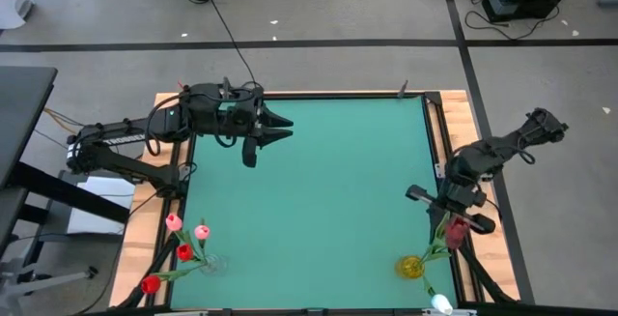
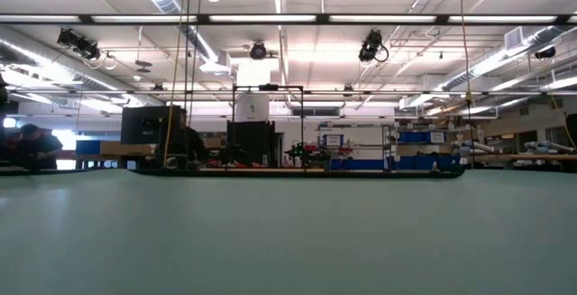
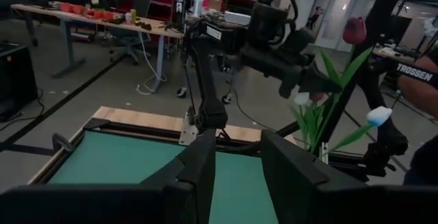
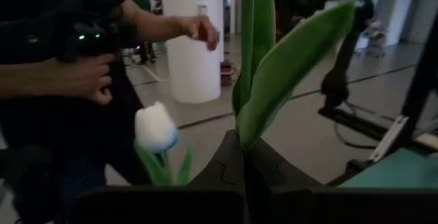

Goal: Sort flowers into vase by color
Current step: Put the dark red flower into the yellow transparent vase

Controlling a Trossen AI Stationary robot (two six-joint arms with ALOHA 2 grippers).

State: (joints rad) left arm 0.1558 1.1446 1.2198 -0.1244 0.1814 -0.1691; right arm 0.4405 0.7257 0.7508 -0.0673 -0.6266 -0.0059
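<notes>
A green mat [image 1: 319, 190] covers the table, framed by pale wood, with grey floor and cables around it.

The right gripper [image 1: 458, 217], at the mat's right edge in the lower right of the high view, has its fingers clamped shut on the stem of a dark maroon tulip [image 1: 456, 231]; in the right wrist view its broad green leaves [image 4: 274, 66] rise from between the fingers. Just below it a yellow vase [image 1: 410, 267] holds green stems, and one white tulip [image 1: 441, 303] leans toward the bottom edge.

The left gripper [image 1: 275, 128], near the mat's upper left, points right with its fingers partly apart and nothing between them.

At lower left a clear vase [image 1: 213, 264] holds four tulips: two pink [image 1: 174, 222] and two red [image 1: 183, 252], their stems fanning leftward.

A person's hand [image 4: 200, 29] shows behind the white tulip in the right wrist view.
</notes>
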